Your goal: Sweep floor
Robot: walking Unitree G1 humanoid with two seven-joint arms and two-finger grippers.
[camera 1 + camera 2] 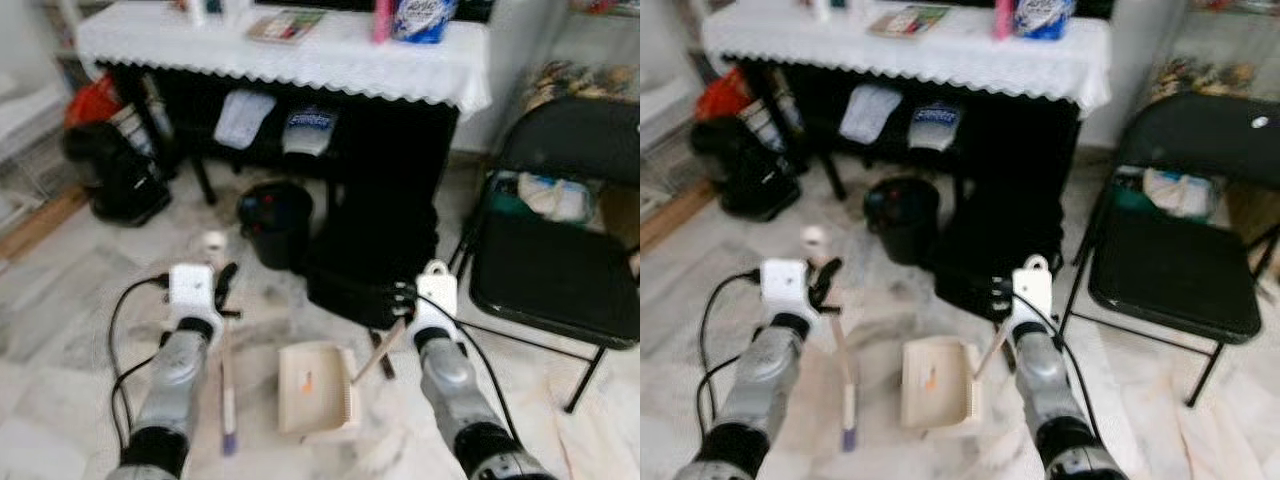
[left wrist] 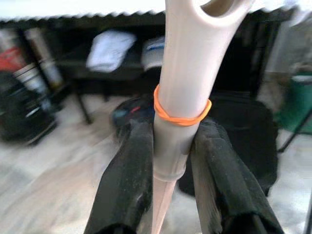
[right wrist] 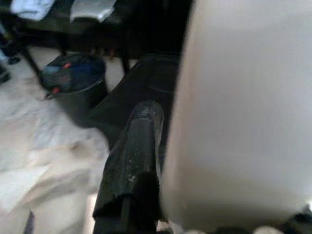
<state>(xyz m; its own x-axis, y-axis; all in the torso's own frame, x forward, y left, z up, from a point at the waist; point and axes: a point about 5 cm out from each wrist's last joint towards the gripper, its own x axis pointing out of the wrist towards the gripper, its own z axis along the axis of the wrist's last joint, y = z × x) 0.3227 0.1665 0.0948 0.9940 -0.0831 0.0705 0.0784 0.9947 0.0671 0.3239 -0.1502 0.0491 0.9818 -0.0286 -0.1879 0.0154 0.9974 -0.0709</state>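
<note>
Floor [image 1: 70, 330] of pale marble stretched from the robot's feet to the far bench [image 1: 300, 50], which was draped in a white lace-edged cloth. A black folding chair [image 1: 560, 270] stood at the right, a dark bag [image 1: 370, 260] sat under the bench's near edge, and a small black bin [image 1: 275, 220] stood just left of the bag.

Nearer, between the two arms, the beige dustpan [image 1: 315, 390] lay flat on the floor with a small orange scrap [image 1: 308, 381] inside it. Its handle [image 1: 378, 352] slanted up to the right gripper [image 1: 405, 315], which seemed clenched on it; the right wrist view showed one black finger pressed beside a broad beige surface. The left gripper [image 2: 173, 161] was clamped on the pale brush handle [image 2: 183, 87], both fingers [image 2: 129, 180] squeezing it just below an orange rubber band [image 2: 181, 117]. The brush [image 1: 227, 385] hung down to the floor left of the dustpan, its tip purple.

The main risk looked like this: the brush handle was smooth and tapered, so a hard sweeping stroke might twist it in the grip. The dustpan, held by a thin handle, could tip and spill the scrap. A black cable [image 1: 125, 330] looping beside the left arm might snag during a wide stroke.
</note>
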